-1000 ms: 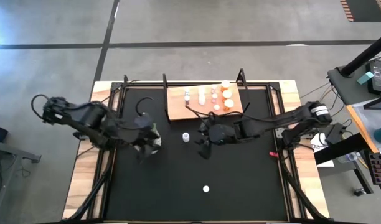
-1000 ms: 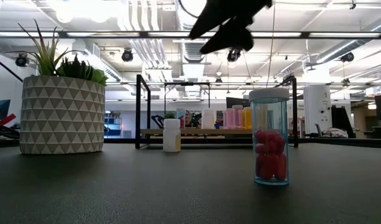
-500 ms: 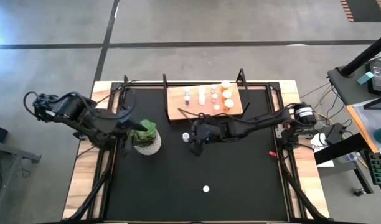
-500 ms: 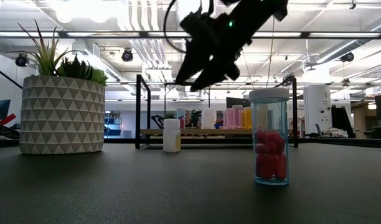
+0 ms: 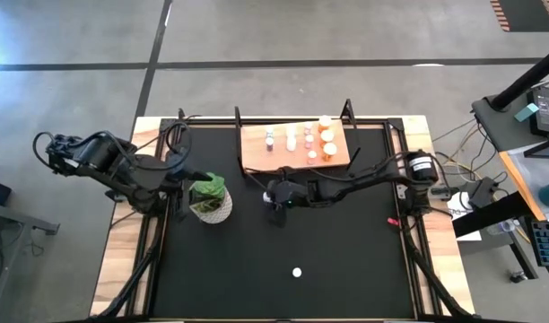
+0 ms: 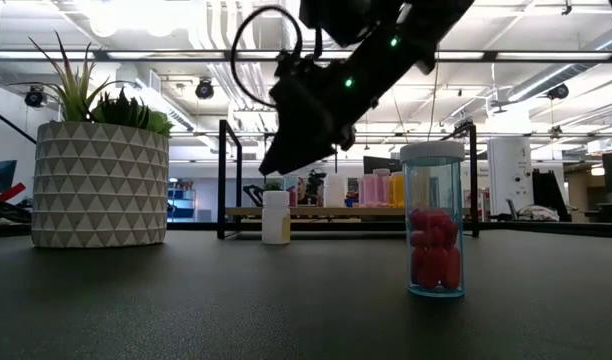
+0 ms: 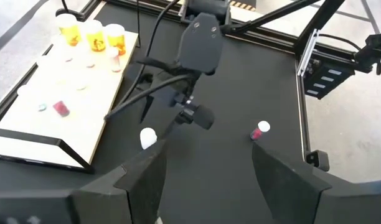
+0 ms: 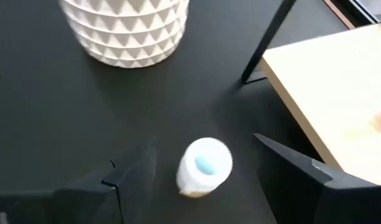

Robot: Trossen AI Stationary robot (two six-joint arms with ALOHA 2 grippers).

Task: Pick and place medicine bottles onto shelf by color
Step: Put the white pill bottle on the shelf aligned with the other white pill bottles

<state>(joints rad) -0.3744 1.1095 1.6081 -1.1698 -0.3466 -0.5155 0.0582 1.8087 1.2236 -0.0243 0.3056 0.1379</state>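
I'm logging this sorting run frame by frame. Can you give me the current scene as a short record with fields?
right gripper: open, above the white bottle standing on the black tabletop in front of the shelf
left gripper: open, back at the table's left side beside the potted plant
shelf contents: white, pink and orange bottles standing in groups
loose bottles: the white one under the right gripper; a clear bottle of red pills alone at the table's near side
progress: two bottles not yet on the shelf
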